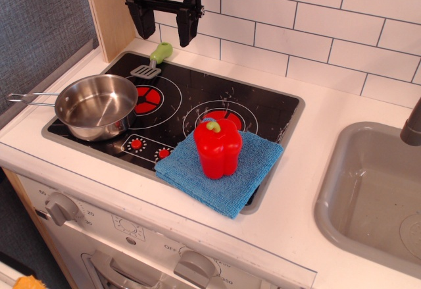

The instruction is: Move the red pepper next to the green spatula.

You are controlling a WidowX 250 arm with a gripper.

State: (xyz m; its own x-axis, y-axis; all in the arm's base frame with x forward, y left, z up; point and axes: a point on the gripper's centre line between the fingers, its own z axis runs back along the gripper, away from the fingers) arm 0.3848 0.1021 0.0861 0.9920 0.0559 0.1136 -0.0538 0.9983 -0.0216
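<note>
A steel saucepan (96,106) and blue cloth (220,170) lie on the stovetop (263,105), beside a grey sink (368,190).

There is one pepper (218,147), one spatula (153,62) and one pan (96,106). One cloth (253,170), one sink (371,197) and one gripper (164,28) show.

White tiled wall (316,32) behind white counter (309,190)

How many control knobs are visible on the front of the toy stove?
2. One grey knob is at the front left, below the steel pan. The other knob is near the bottom middle, below the blue cloth. More may be hidden outside the picture.
</note>
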